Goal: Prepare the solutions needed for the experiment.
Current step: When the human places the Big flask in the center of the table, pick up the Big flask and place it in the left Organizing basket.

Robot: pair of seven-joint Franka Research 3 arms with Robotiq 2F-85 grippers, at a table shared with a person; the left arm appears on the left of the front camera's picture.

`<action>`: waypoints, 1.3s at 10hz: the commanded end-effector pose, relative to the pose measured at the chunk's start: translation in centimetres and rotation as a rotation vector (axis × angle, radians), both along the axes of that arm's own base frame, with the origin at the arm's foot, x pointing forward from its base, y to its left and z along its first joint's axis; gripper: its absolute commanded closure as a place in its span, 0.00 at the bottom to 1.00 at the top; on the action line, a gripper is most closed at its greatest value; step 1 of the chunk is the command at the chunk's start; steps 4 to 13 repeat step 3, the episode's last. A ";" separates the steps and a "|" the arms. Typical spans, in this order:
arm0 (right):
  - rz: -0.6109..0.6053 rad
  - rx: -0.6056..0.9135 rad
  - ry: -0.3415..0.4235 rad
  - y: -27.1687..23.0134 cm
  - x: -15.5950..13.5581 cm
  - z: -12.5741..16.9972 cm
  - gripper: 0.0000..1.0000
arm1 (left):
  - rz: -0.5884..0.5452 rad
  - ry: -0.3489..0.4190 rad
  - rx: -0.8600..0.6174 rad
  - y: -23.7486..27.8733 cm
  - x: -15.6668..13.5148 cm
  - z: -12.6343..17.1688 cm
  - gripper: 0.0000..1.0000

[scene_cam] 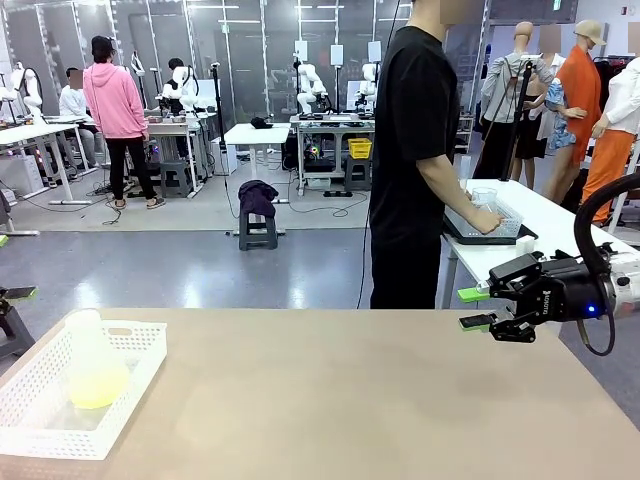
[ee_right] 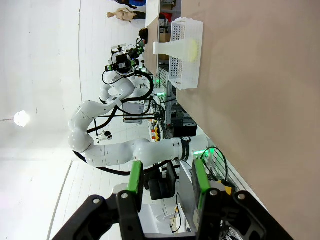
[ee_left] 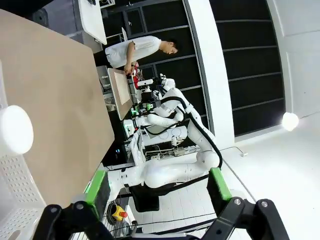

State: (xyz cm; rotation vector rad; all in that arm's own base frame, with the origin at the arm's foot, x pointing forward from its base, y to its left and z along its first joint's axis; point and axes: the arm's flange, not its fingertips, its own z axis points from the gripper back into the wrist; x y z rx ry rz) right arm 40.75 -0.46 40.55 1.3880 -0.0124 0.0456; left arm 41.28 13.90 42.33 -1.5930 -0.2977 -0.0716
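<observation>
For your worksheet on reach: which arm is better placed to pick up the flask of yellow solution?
Probably left: the flask stands in the basket at the table's left side, while the right end effector hangs open at the far right edge.

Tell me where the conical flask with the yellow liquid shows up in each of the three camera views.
Front view: the conical flask stands in the white basket at lower left.
Left wrist view: its round white mouth shows at the left edge, seen from above, over the basket.
Right wrist view: it lies sideways in the picture at top centre, inside the basket.
Shared landmark: the white perforated basket on the tan table.
</observation>
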 end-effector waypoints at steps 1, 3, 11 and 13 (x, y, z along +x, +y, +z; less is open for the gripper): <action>0.002 0.002 -0.012 0.0 -0.1 0.0 0.50 | -0.002 -0.011 0.004 -0.1 -0.2 0.2 0.00; 0.002 0.002 -0.012 0.0 -0.1 0.0 0.50 | -0.002 -0.011 0.004 -0.1 -0.2 0.2 0.00; 0.002 0.002 -0.012 0.0 -0.1 0.0 0.50 | -0.002 -0.011 0.004 -0.1 -0.2 0.2 0.00; 0.002 0.002 -0.012 0.0 -0.1 0.0 0.50 | -0.002 -0.011 0.004 -0.1 -0.2 0.2 0.00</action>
